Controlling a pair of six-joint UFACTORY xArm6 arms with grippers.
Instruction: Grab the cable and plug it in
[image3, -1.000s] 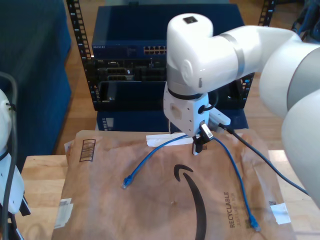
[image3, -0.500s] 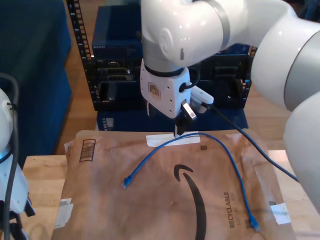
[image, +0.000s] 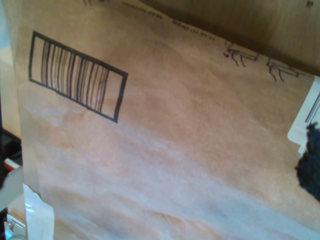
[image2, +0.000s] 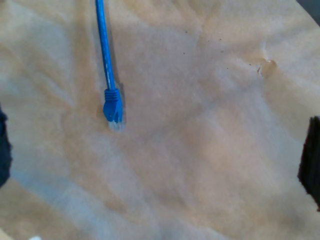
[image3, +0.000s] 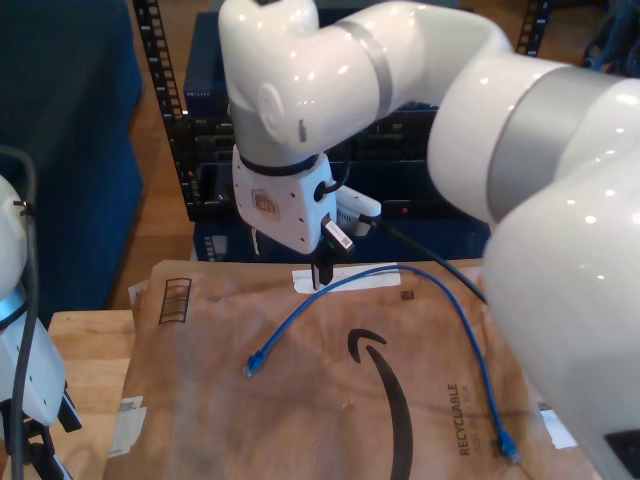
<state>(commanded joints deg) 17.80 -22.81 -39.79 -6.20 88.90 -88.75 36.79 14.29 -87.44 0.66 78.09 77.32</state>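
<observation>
Step in hand: approach to grasp. Nothing is picked up yet and nothing is plugged in.

Landmark is the brown paper mailer (image3: 330, 400) lying flat on the wooden table (image3: 85, 350).

- The cable (image3: 290, 327) lies loose across the mailer in one long arc. One plug (image3: 510, 455) rests near the mailer's near edge, beside the printed word RECYCLABLE. The other plug (image3: 253, 365) rests about mid-mailer, on the barcode side.
- My second gripper (image2: 157, 160) hangs above the mailer with its fingers (image2: 311, 165) spread wide, one dark tip at each edge of the second wrist view, and paper between them. It holds nothing. The mid-mailer plug (image2: 113, 111) sits off to one side within the gap, not centred between the tips.
- My first gripper looks down on the mailer's barcode (image: 75, 75) corner. Its fingers stand wide open.
- In the exterior view the large arm's gripper (image3: 322, 268) hovers over the mailer's far edge, by the white tape strip (image3: 345, 280).
- Beyond the mailer's far edge stands the equipment rack (image3: 215, 150).

Next move, my judgement: shift my second gripper to centre the plug between the tips, descend, and close just behind the boot. The cable is thin and lies flat, so the tips must come nearly to the paper. Risk: pinching the mailer, or nudging the plug away.
</observation>
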